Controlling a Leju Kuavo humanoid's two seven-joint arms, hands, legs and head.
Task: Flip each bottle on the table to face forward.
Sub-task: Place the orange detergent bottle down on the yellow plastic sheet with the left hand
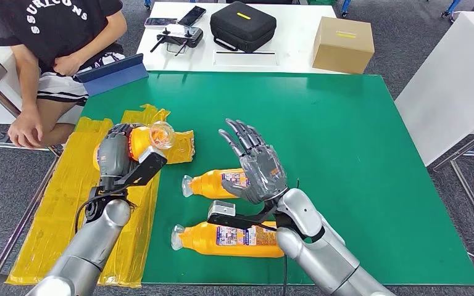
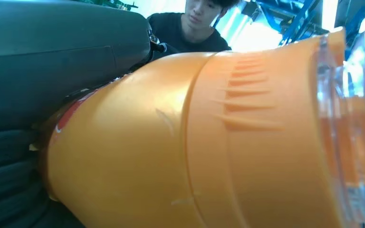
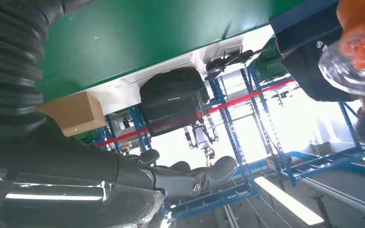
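My left hand (image 1: 115, 154) grips an orange bottle (image 1: 143, 139) with a clear cap (image 1: 161, 134), lifted above the table's left edge. Up close in the left wrist view, the orange bottle (image 2: 195, 142) lies against my dark fingers (image 2: 9, 180). Two more orange bottles lie on the green table (image 1: 358, 154): one (image 1: 213, 183) in the middle, another (image 1: 228, 239) nearer me, both with labels showing and caps to the left. My right hand (image 1: 256, 161) hovers open above the middle bottle, fingers spread. The held bottle's cap (image 3: 356, 61) appears in the right wrist view.
Yellow crumpled sheeting (image 1: 68, 203) lies along the table's left side. A person (image 1: 49, 37) sits at the back left with a hand (image 1: 28, 129) on a knee. Behind stands a white table (image 1: 296, 52) with a black case (image 1: 242, 24), a cardboard box (image 1: 342, 44) and a controller (image 1: 182, 38).
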